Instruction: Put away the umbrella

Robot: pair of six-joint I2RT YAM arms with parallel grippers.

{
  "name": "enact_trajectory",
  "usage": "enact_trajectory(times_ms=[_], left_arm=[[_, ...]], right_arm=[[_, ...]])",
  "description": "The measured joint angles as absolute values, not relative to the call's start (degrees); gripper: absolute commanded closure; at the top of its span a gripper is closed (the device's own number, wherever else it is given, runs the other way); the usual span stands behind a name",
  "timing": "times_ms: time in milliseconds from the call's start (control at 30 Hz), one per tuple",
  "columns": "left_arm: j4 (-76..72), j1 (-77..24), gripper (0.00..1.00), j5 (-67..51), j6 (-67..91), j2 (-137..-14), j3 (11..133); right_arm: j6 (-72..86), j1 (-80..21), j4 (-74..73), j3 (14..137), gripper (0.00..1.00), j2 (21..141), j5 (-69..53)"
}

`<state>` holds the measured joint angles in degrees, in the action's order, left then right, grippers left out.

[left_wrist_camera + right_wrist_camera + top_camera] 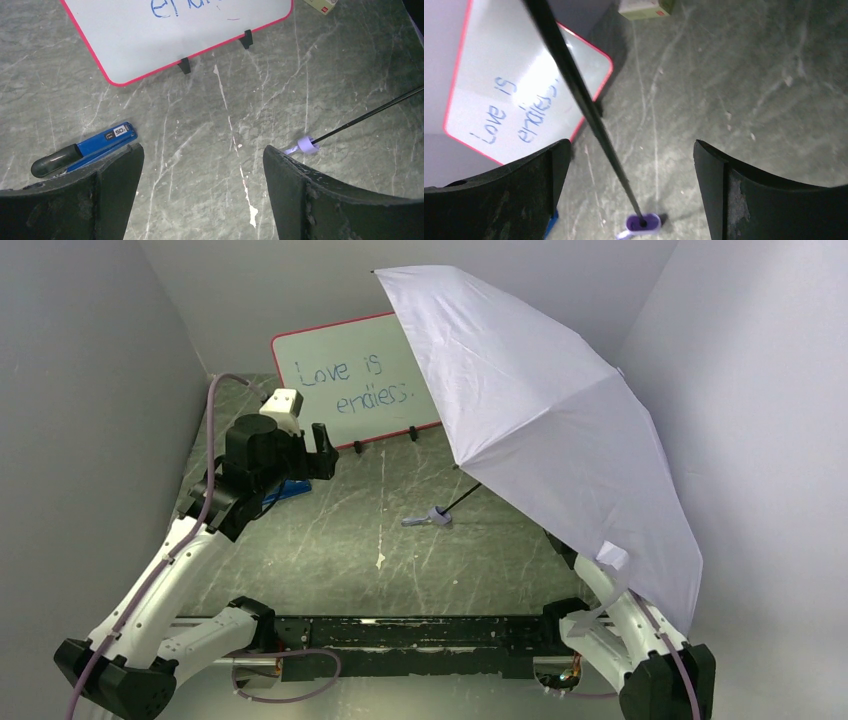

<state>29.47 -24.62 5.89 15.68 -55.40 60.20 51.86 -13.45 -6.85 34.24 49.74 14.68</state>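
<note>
I logged the left gripper (202,152) and right gripper (629,147) wide open and empty, the opened umbrella (540,420) with its shaft (589,115) crossing the right jaws' gap, touching neither, and its handle (307,145) just outside the left's.

I've got open worktop (340,540) mid-table. The umbrella (545,430) canopy roofs 3 o'clock, its shaft (462,500) slanting centerward. The whiteboard (345,375) blocks 12, and a blue object (95,147) lies at 9.
</note>
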Motion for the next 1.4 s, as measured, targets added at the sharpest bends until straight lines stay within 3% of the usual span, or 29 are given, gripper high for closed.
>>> enact_trajectory(times_ms=[300, 533, 767, 1100, 1267, 1400], left_arm=[[29.3, -24.6, 0.08, 5.6, 15.7, -55.1, 60.0], [28.8, -24.7, 0.08, 4.3, 16.4, -55.0, 58.4], [28.4, -24.7, 0.08, 3.4, 16.5, -54.7, 57.5], [26.7, -24.8, 0.08, -1.8, 15.6, -55.2, 56.7], [24.6, -24.8, 0.07, -6.4, 14.3, -56.3, 56.7], [23.7, -24.9, 0.03, -7.4, 13.4, -56.4, 56.7]], right_arm=[[53.6, -13.4, 6.7, 31.2, 0.06, 54.2, 16.6], [53.7, -13.4, 10.2, 31.4, 0.14, 60.4, 18.5], [52.7, -13.4, 17.9, 31.4, 0.40, 64.7, 18.7], [50.1, -13.4, 20.4, 31.4, 0.67, 65.0, 18.4], [47.8, -13.4, 20.1, 32.3, 0.97, 62.7, 18.9], [46.4, -13.1, 18.4, 33.6, 0.99, 60.7, 20.1]])
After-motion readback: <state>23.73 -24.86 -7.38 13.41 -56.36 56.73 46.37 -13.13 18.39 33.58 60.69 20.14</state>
